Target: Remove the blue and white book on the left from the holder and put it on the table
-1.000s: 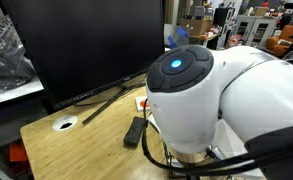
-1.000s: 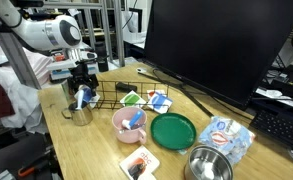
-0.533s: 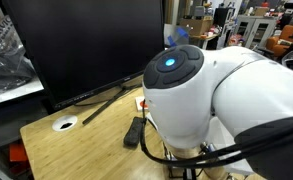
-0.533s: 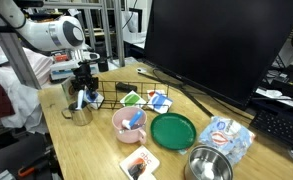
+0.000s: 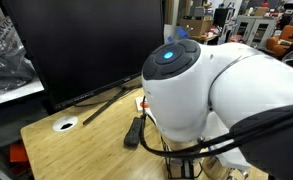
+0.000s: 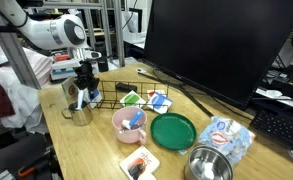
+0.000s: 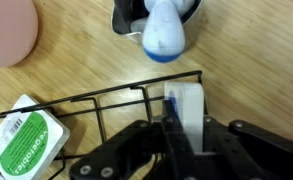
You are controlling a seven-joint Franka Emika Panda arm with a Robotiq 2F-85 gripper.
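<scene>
Currently, in the wrist view, the gripper (image 7: 189, 132) comes in from the bottom edge, jaws clenched on the blue and white book (image 7: 189, 105), one finger on each face. Book upright, standing inside the holder (image 7: 106, 92), bottom edge within the wires. Green-and-white book (image 7: 24, 140) lies tilted further along the rack, apart from the jaws. Metal cup (image 7: 158, 20) with a blue-and-white item sits just beyond the rack; pink bowl (image 7: 6, 28) at the corner.

In an exterior view the gripper (image 6: 83, 88) hangs over the left end of the holder (image 6: 116, 100) on the counter (image 6: 96, 145). Green plate (image 6: 173, 130) to the right of the pink bowl (image 6: 129, 122). In an exterior view the arm (image 5: 216, 100) blocks most of the scene; remote (image 5: 134, 131) and white grommet (image 5: 64, 124) visible.
</scene>
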